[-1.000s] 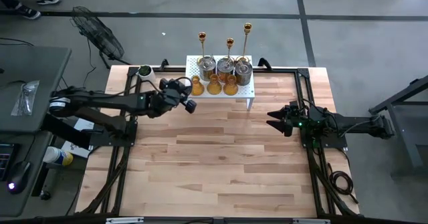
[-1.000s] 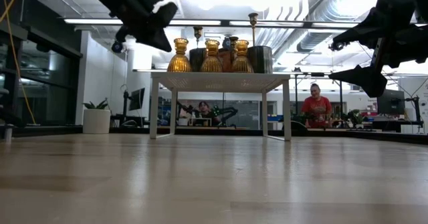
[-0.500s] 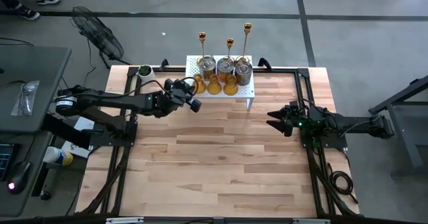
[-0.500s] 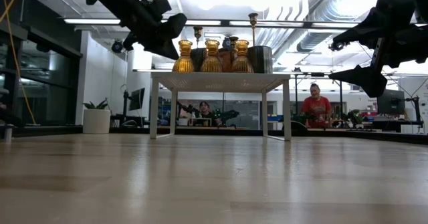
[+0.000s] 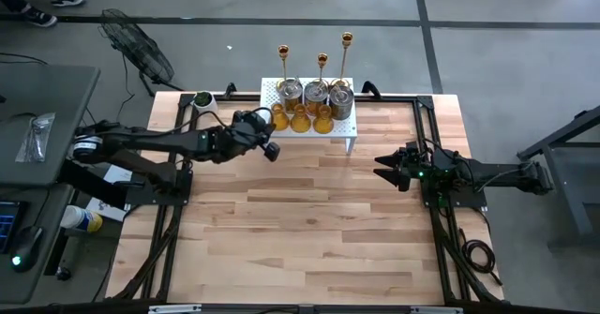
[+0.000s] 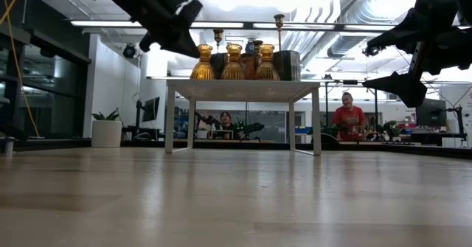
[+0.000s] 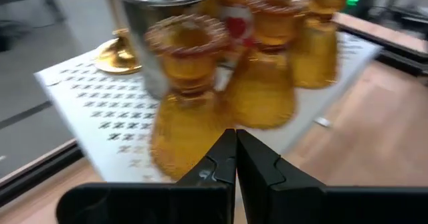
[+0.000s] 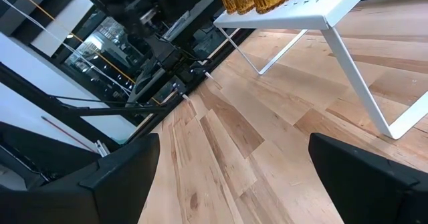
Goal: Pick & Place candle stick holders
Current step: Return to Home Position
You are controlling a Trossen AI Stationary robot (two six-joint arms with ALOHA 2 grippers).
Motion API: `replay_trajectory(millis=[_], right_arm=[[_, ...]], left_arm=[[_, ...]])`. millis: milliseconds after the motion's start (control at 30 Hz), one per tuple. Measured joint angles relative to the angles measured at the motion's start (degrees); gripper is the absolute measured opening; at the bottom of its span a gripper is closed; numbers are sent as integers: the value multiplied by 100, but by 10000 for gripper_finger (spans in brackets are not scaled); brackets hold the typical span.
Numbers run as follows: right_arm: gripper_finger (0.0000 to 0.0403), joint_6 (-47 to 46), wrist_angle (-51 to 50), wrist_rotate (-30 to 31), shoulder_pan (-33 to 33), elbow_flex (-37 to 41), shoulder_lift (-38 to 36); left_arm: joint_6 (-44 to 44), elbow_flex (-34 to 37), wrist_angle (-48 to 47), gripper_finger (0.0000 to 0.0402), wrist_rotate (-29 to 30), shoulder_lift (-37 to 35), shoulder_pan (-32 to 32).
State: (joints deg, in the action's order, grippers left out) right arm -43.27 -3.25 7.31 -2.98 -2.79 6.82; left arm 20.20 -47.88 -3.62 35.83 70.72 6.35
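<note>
Candle stick holders, nine, all upright on the white perforated rack (image 5: 269, 91) at the far edge of the bench (image 5: 309, 220). Front row: three amber glass holders (image 5: 300, 120), set close side by side along the rack's near edge. Middle row: three silver cups (image 5: 316, 94). Back row: three gold sticks (image 5: 322, 63), with their round bases on the rack's far edge. Left gripper (image 5: 266, 147): raised off the bench, just beside the rack's left front corner and above the rack top in the low view. Its jaws are pressed together and hold nothing, with the end amber holder near in front of them. Right gripper (image 5: 382, 167): raised over the bench's right side, well apart from the rack, jaws spread wide and empty. White pot (image 5: 202, 99) with a green plant: far left corner of the bench. Person in a red top (image 6: 349, 118): in the room beyond.
</note>
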Motion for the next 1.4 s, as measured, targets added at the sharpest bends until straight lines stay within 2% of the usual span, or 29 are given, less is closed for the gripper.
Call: replay_trajectory(millis=[167,300,467,667,833,1033,1400], right_arm=[[375,0,2,0,-2,0,-1],[375,0,0,0,0,0,1],[375,0,0,0,-1,0,0],[375,0,0,0,0,0,-1],[375,0,0,0,-1,0,0],[375,0,0,0,-2,0,1],[375,0,0,0,-1,0,-1]], left_arm=[[-336,1,-275,3,-935,-313,2],[-590,404,-72,3,-1747,-656,0],[-672,1471,1197,3,-2615,-1085,-2],[-1127,2766,2916,3,-2878,-1663,0],[-1447,3574,3525,3,-3210,-2514,0],[-1709,4035,3143,3,-3867,-3948,0],[-1737,4110,917,1,-3892,-6266,0]])
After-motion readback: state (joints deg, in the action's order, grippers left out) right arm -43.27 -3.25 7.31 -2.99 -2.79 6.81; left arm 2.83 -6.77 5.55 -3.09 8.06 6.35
